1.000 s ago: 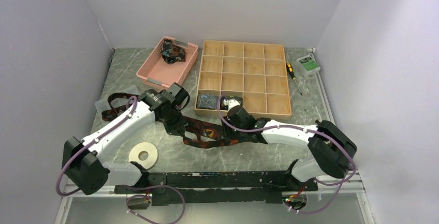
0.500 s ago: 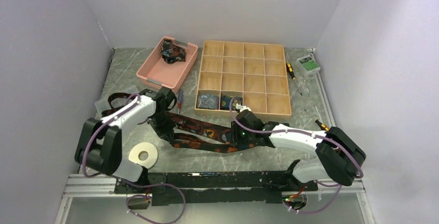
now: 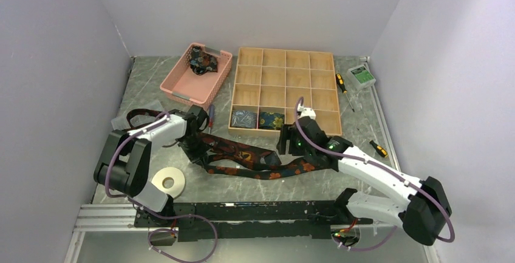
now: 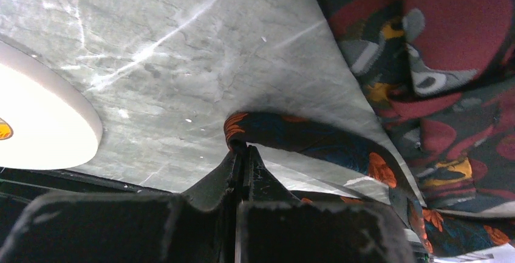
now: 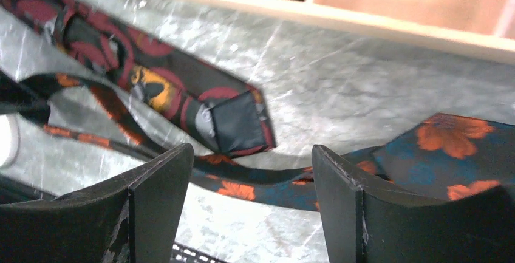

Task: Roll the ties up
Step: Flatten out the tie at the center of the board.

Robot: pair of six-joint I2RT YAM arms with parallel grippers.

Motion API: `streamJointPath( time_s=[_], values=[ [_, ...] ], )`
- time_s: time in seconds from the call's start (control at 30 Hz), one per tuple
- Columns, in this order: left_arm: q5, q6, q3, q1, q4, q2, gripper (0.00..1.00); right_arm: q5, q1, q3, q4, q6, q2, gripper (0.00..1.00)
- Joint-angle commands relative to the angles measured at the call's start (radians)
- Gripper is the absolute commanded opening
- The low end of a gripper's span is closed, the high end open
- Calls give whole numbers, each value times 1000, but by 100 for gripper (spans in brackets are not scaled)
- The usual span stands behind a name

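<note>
Clock read on the top view, 12 = far wall.

- The navy tie (image 3: 267, 170), orange flowers, lies flat on the table (image 3: 152, 87) near its middle, running roughly 9 to 3 o'clock.
- A folded bend partway along it, at 9 o'clock, is pinched in the left gripper (image 4: 242, 153). The jaws are fully closed on the fabric, which folds up off the marble there.
- Its wide end, at 3 o'clock, lies just beside the right gripper (image 5: 250, 150), under the outer side of one finger (contact cannot be told).
- The right gripper's jaws are spread wide and hold nothing.
- The maroon tie (image 3: 237, 147), red and yellow print, lies just at 12 o'clock of the navy tie. The two overlap near the left gripper.
- The maroon tie's pointed tip, black lining up, sits on the table below the gap between the right gripper's jaws.

Arms:
- The left arm (image 3: 152, 132) is folded tight, elbow back at 7 o'clock, forearm reaching toward 2 o'clock, wrist bent down to the table.
- The right arm (image 3: 376, 172) is stretched long from 4 o'clock toward 10 o'clock, wrist low just before the wooden tray (image 3: 322, 133).

Surroundings:
- Two rolled ties (image 3: 244, 118) fill the tray's near-left compartments.
- The pink basket (image 3: 176, 84) is at 11 o'clock.
- The tape ring (image 3: 168, 182) is at 7 o'clock of the left gripper, apart from the ties.
</note>
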Motion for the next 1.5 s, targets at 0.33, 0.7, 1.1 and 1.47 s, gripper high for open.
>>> streamJointPath(
  time_s=[0.33,0.7,1.1,1.47],
  values=[
    [22,97,-58,1,75,-271,81,10,-328,-64,-41,-61,-137,82],
    [-65,192,61,-11,-6,-438,93,-46,-451,-121,-14,-34,-262,78],
    [-211,325,66,-191,150,-562,93,16,-402,-98,-12,-41,-258,89],
    [-264,255,74,-482,263,-388,93,190,-170,-24,-152,-15,-8,77]
  ],
)
